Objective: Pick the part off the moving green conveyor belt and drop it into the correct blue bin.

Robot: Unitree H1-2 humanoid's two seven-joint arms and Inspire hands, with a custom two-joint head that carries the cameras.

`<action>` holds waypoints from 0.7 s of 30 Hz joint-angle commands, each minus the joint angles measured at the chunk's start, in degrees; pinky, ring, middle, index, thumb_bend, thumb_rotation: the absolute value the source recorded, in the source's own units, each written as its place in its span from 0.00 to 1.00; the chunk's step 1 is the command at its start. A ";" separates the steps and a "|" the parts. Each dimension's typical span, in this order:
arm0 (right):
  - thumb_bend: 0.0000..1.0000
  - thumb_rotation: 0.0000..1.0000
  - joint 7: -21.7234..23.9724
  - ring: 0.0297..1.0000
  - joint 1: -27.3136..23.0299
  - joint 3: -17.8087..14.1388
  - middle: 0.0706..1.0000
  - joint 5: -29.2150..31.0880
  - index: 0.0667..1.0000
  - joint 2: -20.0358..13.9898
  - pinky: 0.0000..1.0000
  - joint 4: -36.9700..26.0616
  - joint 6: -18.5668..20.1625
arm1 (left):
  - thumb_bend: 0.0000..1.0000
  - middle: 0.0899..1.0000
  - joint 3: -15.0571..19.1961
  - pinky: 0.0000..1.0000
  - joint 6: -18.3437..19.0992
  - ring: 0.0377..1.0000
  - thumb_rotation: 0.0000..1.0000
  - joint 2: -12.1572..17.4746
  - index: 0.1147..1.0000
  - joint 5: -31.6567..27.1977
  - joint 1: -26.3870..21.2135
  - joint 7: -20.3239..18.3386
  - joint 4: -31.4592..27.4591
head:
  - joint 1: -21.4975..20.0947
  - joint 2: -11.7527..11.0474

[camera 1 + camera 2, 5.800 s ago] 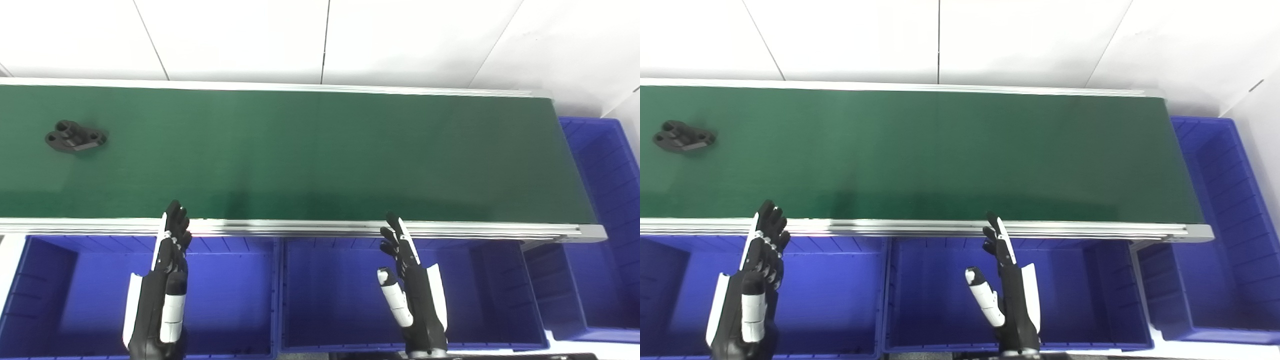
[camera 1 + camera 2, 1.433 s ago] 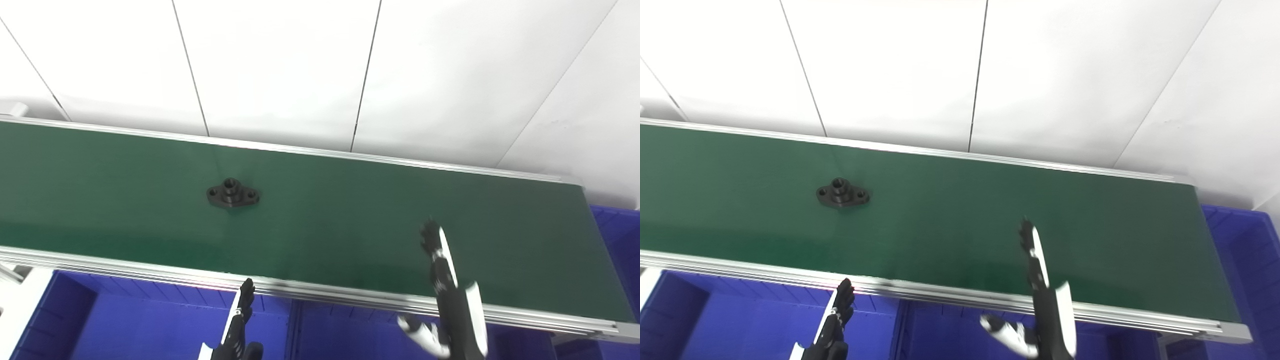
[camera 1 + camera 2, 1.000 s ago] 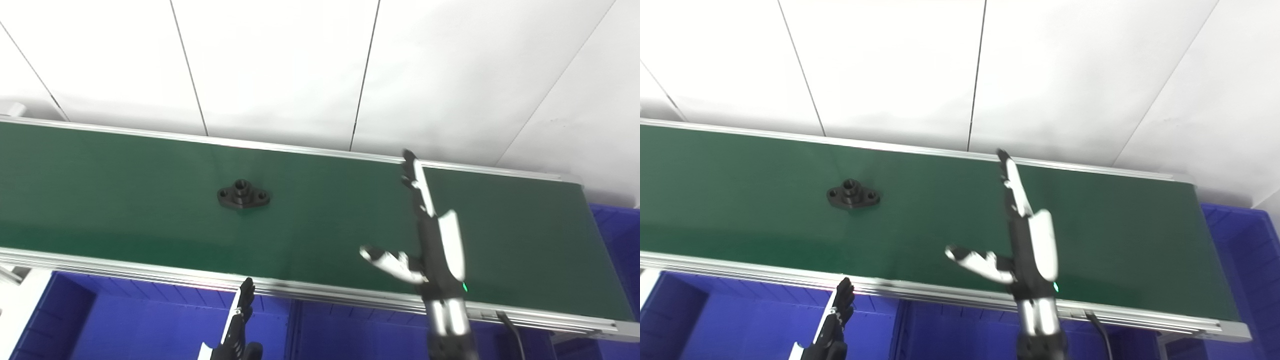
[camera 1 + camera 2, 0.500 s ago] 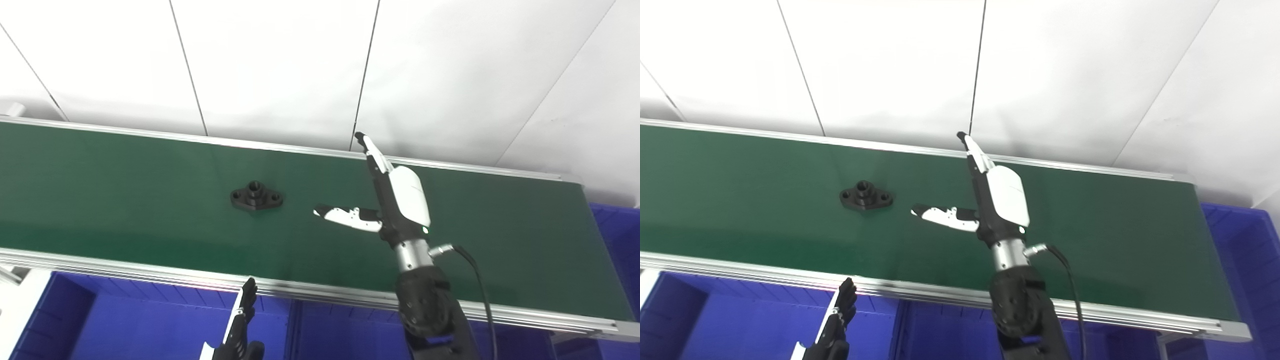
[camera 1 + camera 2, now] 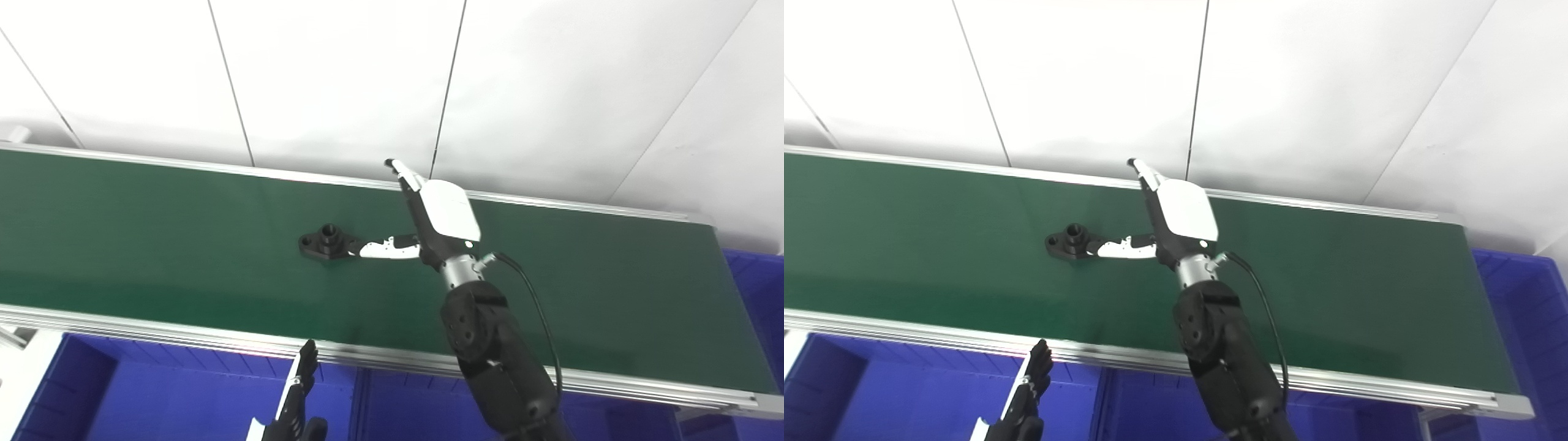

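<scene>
A black flanged part (image 5: 324, 242) with a raised centre hub lies on the green conveyor belt (image 5: 153, 245), left of middle. My right hand (image 5: 422, 214) reaches over the belt, open, fingers stretched toward the far rail. Its white thumb (image 5: 383, 249) points left and its tip overlaps the part's right end (image 5: 1090, 248); whether it touches is unclear. Only the fingertips of my left hand (image 5: 297, 398) show at the bottom edge, straight, over a blue bin (image 5: 171, 398).
Blue bins line the near side below the belt's metal rail (image 5: 184, 340), and another blue bin (image 5: 759, 288) stands at the belt's right end. A white panelled wall rises behind the belt.
The part has ridden rightward on the belt. My right hand swung left across the belt, bringing its thumb to the part's right end. The left hand has barely moved.
</scene>
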 commanded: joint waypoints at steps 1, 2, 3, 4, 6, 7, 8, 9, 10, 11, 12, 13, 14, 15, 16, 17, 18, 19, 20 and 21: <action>1.00 0.57 -1.61 0.82 -3.38 1.17 0.87 -1.74 0.91 0.36 0.73 0.41 1.39 | 0.43 1.00 -1.35 1.00 -0.73 1.00 1.00 -0.46 1.00 0.95 1.45 -0.14 -1.47 | 0.10 0.10; 1.00 0.57 -1.70 0.82 -3.71 1.52 0.87 -1.97 0.91 0.29 0.73 0.84 1.62 | 0.44 1.00 -1.44 1.00 -0.63 1.00 1.00 -0.53 1.00 1.03 1.52 -0.08 -1.53 | 0.10 0.10; 1.00 0.57 -1.66 0.82 -4.26 2.08 0.87 -2.42 0.91 0.28 0.73 1.62 1.90 | 0.44 1.00 -1.54 1.00 -0.56 1.00 1.00 -0.77 1.00 1.15 1.62 0.10 -1.54 | 0.23 0.15; 1.00 0.55 -1.62 0.82 -4.62 2.51 0.87 -2.65 0.90 0.25 0.73 2.09 2.15 | 0.44 1.00 -1.63 1.00 -0.50 1.00 1.00 -0.94 1.00 1.25 1.69 0.23 -1.53 | 0.25 0.17; 1.00 0.51 -1.15 0.82 -5.47 3.33 0.87 -2.63 0.89 0.13 0.71 3.14 2.03 | 0.44 1.00 -1.87 1.00 -0.55 1.00 1.00 -0.92 1.00 1.53 1.61 0.14 -1.49 | 0.52 0.22; 1.00 0.51 -0.85 0.82 -5.74 3.61 0.87 -2.40 0.89 0.02 0.71 3.40 1.95 | 0.44 1.00 -1.98 1.00 -0.36 1.00 1.00 -0.88 1.00 1.66 1.64 0.03 -1.68 | 0.62 0.25; 1.00 0.51 -0.48 0.81 -5.99 3.87 0.87 -2.18 0.89 -0.13 0.71 3.63 1.88 | 0.43 1.00 -2.07 1.00 -0.16 1.00 1.00 -0.92 1.00 1.86 1.73 0.01 -1.88 | 0.76 0.28; 1.00 0.50 0.10 0.81 -6.22 4.04 0.87 -1.87 0.89 -0.25 0.71 3.77 1.98 | 0.43 1.00 -2.13 1.00 0.04 1.00 1.00 -0.94 1.00 2.03 1.77 -0.02 -2.03 | 0.83 0.26; 1.00 0.50 0.46 0.81 -6.43 4.17 0.87 -1.58 0.89 -0.36 0.70 4.02 2.00 | 0.44 1.00 -2.16 1.00 0.44 1.00 1.00 -0.96 1.00 2.22 1.83 -0.05 -2.24 | 0.92 0.29; 1.00 0.49 0.65 0.80 -6.64 4.31 0.87 -1.36 0.88 -0.47 0.67 4.33 1.98 | 0.45 1.00 -2.17 1.00 0.77 1.00 1.00 -0.98 1.00 2.65 1.90 -0.01 -2.41 | 0.99 0.35; 1.00 0.48 0.77 0.79 -6.84 4.48 0.86 -1.27 0.87 -0.63 0.65 4.64 1.92 | 0.45 1.00 -2.22 1.00 1.14 1.00 1.00 -1.00 1.00 2.93 1.98 -0.01 -2.59 | 1.06 0.33; 1.00 0.47 0.78 0.78 -6.97 4.62 0.86 -1.22 0.87 -0.76 0.64 4.85 1.87 | 0.45 1.00 -2.27 1.00 1.42 1.00 1.00 -1.01 1.00 3.12 2.03 0.02 -2.73 | 1.06 0.33; 1.00 0.45 1.02 0.76 -7.23 4.93 0.84 -1.42 0.84 -0.95 0.61 5.38 2.05 | 0.45 1.00 -2.41 1.00 1.91 1.00 1.00 -1.04 1.00 2.82 2.12 -0.08 -3.02 | 1.16 0.43; 1.00 0.45 1.18 0.75 -7.41 5.17 0.84 -1.53 0.84 -1.09 0.60 5.73 2.22 | 0.45 1.00 -2.53 1.00 2.29 1.00 1.00 -1.04 1.00 2.55 2.17 -0.14 -3.24 | 1.19 0.43; 1.00 0.44 1.29 0.73 -7.57 5.44 0.82 -1.70 0.82 -1.18 0.58 6.33 2.53 | 0.45 1.00 -2.67 1.00 2.65 1.00 1.00 -0.94 1.00 2.52 2.21 -0.26 -3.51 | 1.36 0.57; 0.99 0.42 1.33 0.70 -7.68 5.66 0.80 -1.76 0.80 -1.25 0.55 6.73 2.76 | 0.44 1.00 -2.78 1.00 2.89 1.00 1.00 -0.84 1.00 2.54 2.23 -0.33 -3.70 | 1.36 0.57; 0.99 0.41 1.52 0.68 -7.77 6.14 0.79 -2.09 0.79 -1.41 0.54 7.25 2.99 | 0.44 1.00 -2.84 1.00 2.87 1.00 1.00 -0.87 1.00 2.92 2.27 -0.16 -3.75 | 1.49 0.58; 0.98 0.40 1.59 0.64 -7.81 6.55 0.75 -2.30 0.77 -1.51 0.51 7.82 3.12 | 0.44 1.00 -2.86 1.00 2.64 1.00 1.00 -0.89 1.00 3.33 2.25 0.05 -3.64 | 1.55 0.66; 0.95 0.36 1.63 0.55 -7.83 6.82 0.68 -2.40 0.74 -1.60 0.43 8.14 3.19 | 0.43 1.00 -2.88 1.00 2.47 1.00 1.00 -0.93 1.00 3.62 2.23 0.23 -3.54 | 1.60 0.62; 0.95 0.36 1.23 0.55 -7.80 7.14 0.68 -2.35 0.74 -1.62 0.43 9.25 2.91 | 0.43 1.00 -2.96 1.00 2.29 1.00 1.00 -0.91 1.00 3.59 2.17 0.25 -3.45 | 1.80 0.74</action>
